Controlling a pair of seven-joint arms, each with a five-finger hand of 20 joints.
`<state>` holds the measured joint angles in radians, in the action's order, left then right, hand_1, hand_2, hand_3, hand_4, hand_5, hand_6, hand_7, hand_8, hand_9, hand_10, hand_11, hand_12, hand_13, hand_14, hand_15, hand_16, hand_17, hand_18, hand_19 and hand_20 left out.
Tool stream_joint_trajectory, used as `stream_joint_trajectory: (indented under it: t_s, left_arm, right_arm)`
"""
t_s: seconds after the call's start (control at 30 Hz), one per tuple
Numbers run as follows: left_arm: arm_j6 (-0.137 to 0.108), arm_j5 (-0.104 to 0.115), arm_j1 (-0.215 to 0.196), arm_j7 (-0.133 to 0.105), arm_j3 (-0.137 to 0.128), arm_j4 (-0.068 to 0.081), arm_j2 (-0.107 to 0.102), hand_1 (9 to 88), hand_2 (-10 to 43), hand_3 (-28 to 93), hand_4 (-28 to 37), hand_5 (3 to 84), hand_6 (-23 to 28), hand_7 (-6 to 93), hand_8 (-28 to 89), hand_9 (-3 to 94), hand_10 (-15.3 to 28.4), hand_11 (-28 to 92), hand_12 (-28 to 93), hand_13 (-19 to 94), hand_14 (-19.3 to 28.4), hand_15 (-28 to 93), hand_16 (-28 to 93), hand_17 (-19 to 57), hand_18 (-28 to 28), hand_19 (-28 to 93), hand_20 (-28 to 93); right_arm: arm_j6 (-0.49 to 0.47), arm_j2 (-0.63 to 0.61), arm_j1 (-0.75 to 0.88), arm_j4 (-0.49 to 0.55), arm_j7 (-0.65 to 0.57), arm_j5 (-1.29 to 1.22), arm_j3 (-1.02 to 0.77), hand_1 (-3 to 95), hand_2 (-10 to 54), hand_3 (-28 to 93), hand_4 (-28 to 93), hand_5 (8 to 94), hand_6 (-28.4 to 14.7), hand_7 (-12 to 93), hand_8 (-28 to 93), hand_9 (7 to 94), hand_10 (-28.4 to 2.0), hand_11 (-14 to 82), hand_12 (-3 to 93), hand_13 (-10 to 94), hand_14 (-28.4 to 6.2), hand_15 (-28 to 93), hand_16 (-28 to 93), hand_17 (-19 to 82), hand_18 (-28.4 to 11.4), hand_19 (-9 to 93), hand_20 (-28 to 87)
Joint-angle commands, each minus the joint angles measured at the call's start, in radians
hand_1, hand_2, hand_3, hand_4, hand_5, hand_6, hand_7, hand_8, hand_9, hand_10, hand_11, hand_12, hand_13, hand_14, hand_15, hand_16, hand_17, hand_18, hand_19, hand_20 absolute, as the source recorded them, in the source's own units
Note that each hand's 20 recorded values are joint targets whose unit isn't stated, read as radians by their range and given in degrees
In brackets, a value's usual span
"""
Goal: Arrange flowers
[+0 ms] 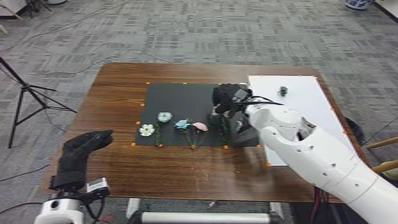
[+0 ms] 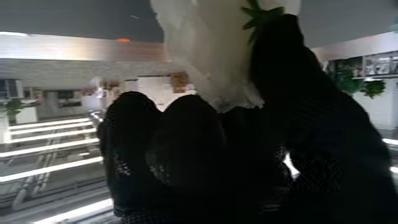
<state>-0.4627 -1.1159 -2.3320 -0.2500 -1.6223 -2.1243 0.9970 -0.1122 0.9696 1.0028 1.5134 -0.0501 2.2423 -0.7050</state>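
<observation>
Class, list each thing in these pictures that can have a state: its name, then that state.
Right hand: closed on a flower
Pale flower: held in the right hand
Left hand: nearly closed
White flower: lying on the mat
Pale blue flower: lying
Bluer flower: lying
Pink flower: lying
Black mat: flat
White sheet: flat

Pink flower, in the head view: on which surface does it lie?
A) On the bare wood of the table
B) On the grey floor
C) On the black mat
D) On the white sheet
C: the pink flower lies on the black mat, just to the right of the blue flower.
</observation>
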Motion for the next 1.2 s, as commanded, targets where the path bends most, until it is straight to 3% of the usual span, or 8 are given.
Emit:
stream_joint_trajectory:
  t_s: [0.03, 0.17, 0.43, 0.57, 0.63, 0.77, 0.97, 1.2]
  left_arm:
    - [0.026, -0.006, -0.006, 0.000, -0.009, -0.002, 0.010, 30.0, -3.0, 69, -20.2, 56.4, -0.2, 23.7, -10, 55.1, 14.0, 27, 16, 43, 18.0, 31, 1, 3.7, 15.0, 17, 22]
    - [0.034, -0.004, -0.011, -0.010, -0.012, 0.000, 0.009, 28.7, -5.7, 69, -19.7, 55.6, -0.4, 23.3, -10, 54.5, 14.0, 27, 16, 42, 18.1, 31, 1, 3.5, 15.1, 16, 22]
    - [0.052, -0.014, -0.003, 0.003, -0.009, 0.002, 0.011, 27.9, -6.6, 69, -18.8, 54.8, -0.5, 23.0, -10, 53.9, 13.9, 26, 16, 42, 18.3, 30, 2, 3.2, 15.3, 16, 22]
    - [0.044, -0.015, 0.000, 0.007, -0.005, 0.002, 0.007, 28.0, -6.9, 69, -18.6, 54.7, -0.5, 22.9, -10, 53.7, 13.9, 26, 16, 41, 18.3, 30, 2, 3.2, 15.2, 16, 22]
    - [0.044, -0.010, 0.001, 0.002, -0.002, 0.002, 0.006, 28.0, -6.9, 69, -18.7, 54.7, -0.5, 22.9, -10, 53.6, 13.9, 26, 16, 41, 18.2, 30, 2, 3.2, 15.2, 15, 22]
    - [0.046, -0.011, 0.002, 0.008, -0.001, 0.003, 0.005, 28.0, -6.8, 69, -18.7, 54.7, -0.5, 22.7, -9, 53.6, 13.8, 26, 16, 41, 18.2, 30, 2, 3.1, 15.2, 15, 22]
    - [0.051, -0.016, -0.002, 0.007, -0.003, 0.002, 0.009, 28.0, -6.7, 68, -18.8, 54.7, -0.6, 22.8, -9, 53.5, 13.9, 26, 16, 41, 18.3, 30, 2, 3.1, 15.3, 15, 22]
    - [0.061, -0.019, 0.001, 0.005, 0.006, 0.004, 0.017, 28.0, -6.6, 68, -18.9, 55.0, -0.6, 22.7, -9, 53.5, 13.8, 26, 16, 41, 18.2, 30, 2, 3.1, 15.3, 15, 22]
  right_arm:
    - [-0.055, 0.006, -0.014, 0.005, 0.020, 0.021, -0.059, 42.4, -9.5, 64, -16, 68.6, 0.9, 19, -1, 75.4, -11.6, 12.1, 17.4, 89, -2.5, 67, 34, 65, -14.6, 93, 67]
    - [-0.077, 0.004, -0.023, 0.008, 0.014, 0.025, -0.069, 32.1, -9.5, 65, -15, 60.4, 0.0, 17, -8, 68.4, -13.3, 10.0, 16.8, 87, -3.2, 66, 34, 63, -15.1, 93, 66]
    - [-0.091, -0.017, -0.020, 0.032, 0.002, 0.006, -0.124, 25.5, -9.5, 63, -13, 58.1, -0.8, 15, -7, 66.5, -14.8, 9.3, 17.0, 87, -3.8, 66, 34, 62, -16.0, 93, 65]
    - [-0.039, -0.053, -0.016, 0.048, -0.035, -0.008, -0.165, 24.6, -9.5, 62, -13, 57.6, -1.0, 14, -7, 65.9, -14.9, 9.2, 17.0, 86, -3.9, 66, 34, 61, -16.2, 93, 65]
    - [0.046, -0.090, -0.010, 0.054, -0.086, -0.001, -0.164, 25.6, -9.5, 62, -13, 57.7, -1.0, 14, -7, 65.5, -15.1, 9.2, 17.1, 85, -4.4, 66, 34, 60, -16.7, 93, 64]
    - [0.124, -0.116, -0.036, -0.042, -0.142, 0.046, -0.162, 27.8, -9.5, 63, -13, 59.1, -1.3, 14, -6, 65.5, -15.1, 9.3, 17.4, 84, -5.0, 66, 33, 59, -16.9, 93, 63]
    - [-0.002, -0.072, -0.040, -0.196, -0.164, 0.157, -0.206, 27.9, -9.5, 64, -13, 56.2, -1.7, 14, -6, 62.6, -15.5, 8.8, 17.8, 84, -5.1, 66, 33, 59, -17.1, 93, 63]
    - [-0.001, 0.014, 0.002, -0.328, -0.132, 0.308, -0.269, 26.7, -9.5, 61, -14, 53.6, -2.0, 13, -6, 60.5, -15.8, 8.5, 18.2, 83, -5.4, 66, 33, 58, -17.3, 93, 63]
